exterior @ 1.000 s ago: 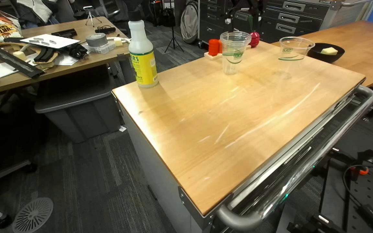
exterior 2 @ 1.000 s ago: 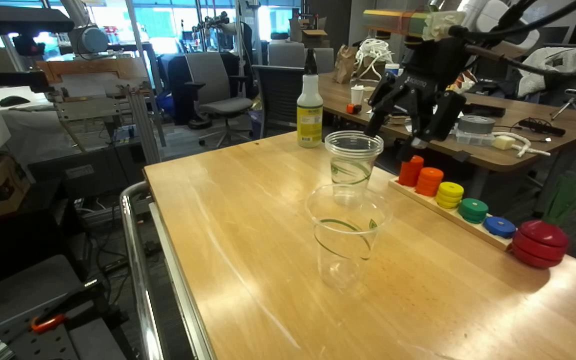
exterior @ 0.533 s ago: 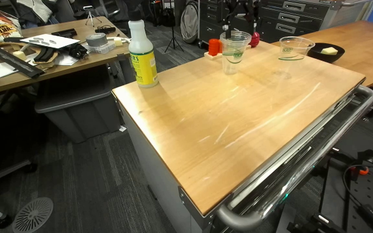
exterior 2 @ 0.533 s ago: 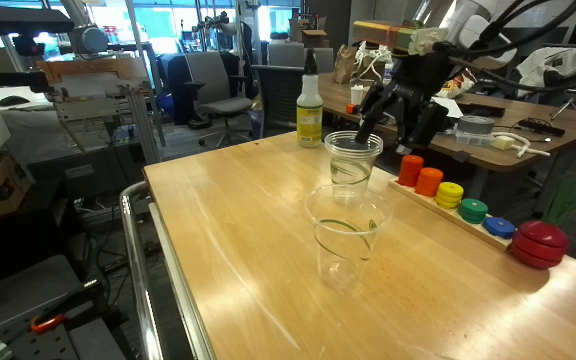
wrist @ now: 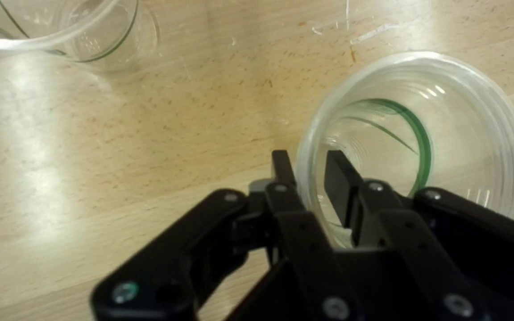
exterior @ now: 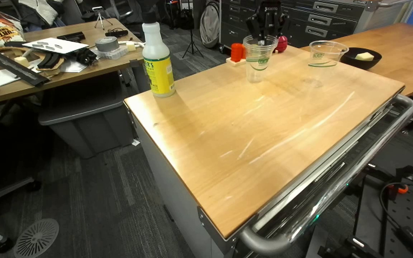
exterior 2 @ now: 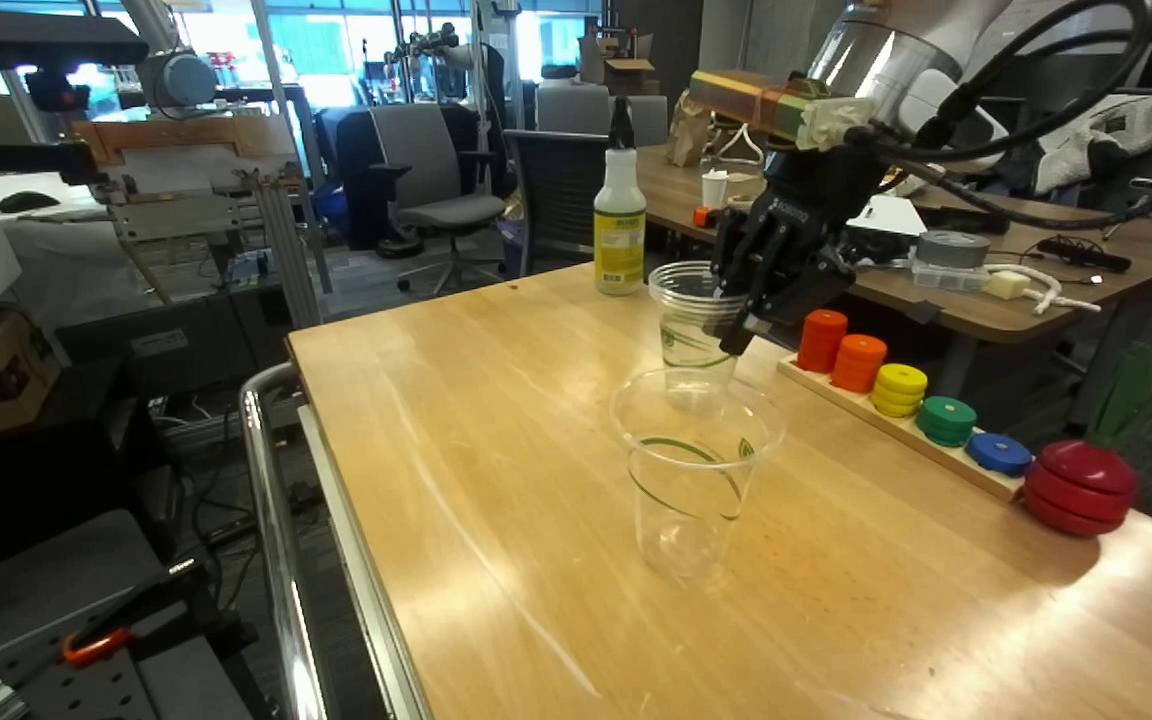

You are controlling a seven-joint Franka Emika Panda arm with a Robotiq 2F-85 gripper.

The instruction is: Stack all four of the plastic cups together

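Observation:
Several clear plastic cups with green print stand nested as one upright stack [exterior: 257,64] on the wooden table; its layered rims [wrist: 513,147] show in the wrist view. Apart from it, a single clear cup [exterior 2: 688,490] stands upright, its rim and base [wrist: 101,33] partly in the wrist view. My gripper [wrist: 309,157] is at the stack's near rim, one finger [wrist: 342,187] inside the cups and the other outside. A gap shows between the pads and the cup wall, so the jaws stand partly open around it. In both exterior views the gripper [exterior 2: 727,316] reaches down at the stack.
A white spray bottle with a yellow label [exterior: 161,73] stands near a table corner. A board of coloured rings [exterior 2: 921,420] and a red round toy [exterior 2: 1079,488] line the edge near the stack. A black bowl [exterior: 362,64] sits on the adjoining table.
My gripper has come down to the cup stack, and its jaws have narrowed from wide open to either side of the rim. The cups have not visibly moved.

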